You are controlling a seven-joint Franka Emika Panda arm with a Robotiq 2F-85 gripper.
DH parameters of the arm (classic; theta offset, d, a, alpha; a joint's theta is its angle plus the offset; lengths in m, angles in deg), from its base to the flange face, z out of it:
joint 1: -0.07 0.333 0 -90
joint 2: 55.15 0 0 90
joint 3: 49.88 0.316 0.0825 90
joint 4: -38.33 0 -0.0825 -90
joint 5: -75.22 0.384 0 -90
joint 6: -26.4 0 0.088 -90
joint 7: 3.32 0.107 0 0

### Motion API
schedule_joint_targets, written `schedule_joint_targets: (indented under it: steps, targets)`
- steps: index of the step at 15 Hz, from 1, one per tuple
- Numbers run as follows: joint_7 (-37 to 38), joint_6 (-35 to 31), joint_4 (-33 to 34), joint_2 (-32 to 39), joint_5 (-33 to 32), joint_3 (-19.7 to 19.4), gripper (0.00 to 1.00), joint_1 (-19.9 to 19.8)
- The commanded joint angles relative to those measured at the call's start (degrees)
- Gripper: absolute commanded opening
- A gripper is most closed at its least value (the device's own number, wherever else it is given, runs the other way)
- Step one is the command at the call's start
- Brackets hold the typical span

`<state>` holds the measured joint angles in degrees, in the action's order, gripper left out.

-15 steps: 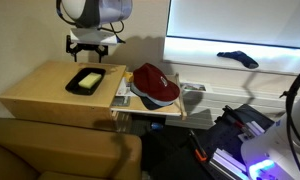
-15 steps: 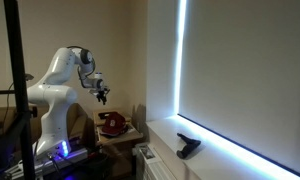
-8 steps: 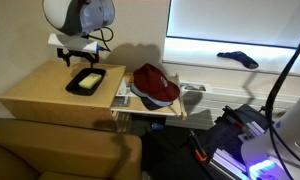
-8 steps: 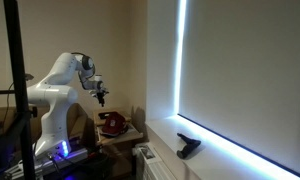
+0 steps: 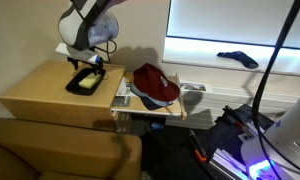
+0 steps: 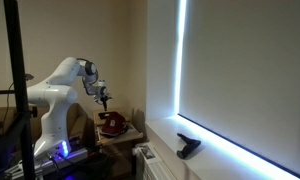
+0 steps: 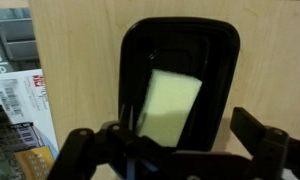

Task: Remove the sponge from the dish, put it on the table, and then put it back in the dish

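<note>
The pale yellow sponge (image 5: 86, 83) lies inside the black dish (image 5: 72, 88) on the tan wooden table (image 5: 35, 95). My gripper (image 5: 87, 66) hangs just above the dish's far end, open and empty. In the wrist view the sponge (image 7: 170, 105) lies tilted in the dish (image 7: 180, 32), with bare table (image 7: 80, 40) around it. My gripper (image 7: 170, 150) has its two dark fingers spread wide at the bottom, and the sponge's near end lies between them, apart from both. In an exterior view my gripper (image 6: 104, 98) is small and its jaws are unclear.
A dark red cap (image 5: 155, 83) lies on the smaller stand with papers (image 5: 193, 92), right of the table. Printed papers (image 7: 15, 90) show at the wrist view's left. A sofa back (image 5: 60, 145) stands in front of the table; a wall stands behind it.
My gripper has come down from well above the table to just over the dish, staying open. The sponge and dish have not moved.
</note>
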<state>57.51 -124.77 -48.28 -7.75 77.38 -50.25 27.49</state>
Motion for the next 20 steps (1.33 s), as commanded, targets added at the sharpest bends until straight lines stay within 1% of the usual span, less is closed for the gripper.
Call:
schedule_joint_targets:
  steps: [1,2,5,6,8,10,13,17,20]
  targets:
    - [4.0,-4.9,6.6,6.2,0.5,-1.0,1.0,0.7]
    - [5.5,-5.4,8.2,7.8,0.1,-2.0,1.0,1.6]
    - [7.9,-4.3,11.6,11.2,-0.2,-3.1,1.0,2.2]
    - [6.1,-4.4,8.2,8.4,-0.1,-1.8,1.0,1.3]
    - [6.9,-4.4,10.0,10.2,-0.1,-2.3,1.0,1.7]
    - [7.0,-4.4,10.5,10.7,-0.1,-2.3,1.0,1.7]
    - [6.7,-3.7,11.7,12.6,1.2,-0.9,1.0,0.2]
    - [5.9,-4.7,13.0,14.8,1.4,-0.1,1.0,-0.3]
    - [5.8,-4.3,14.4,16.2,1.2,-0.2,1.0,-0.2]
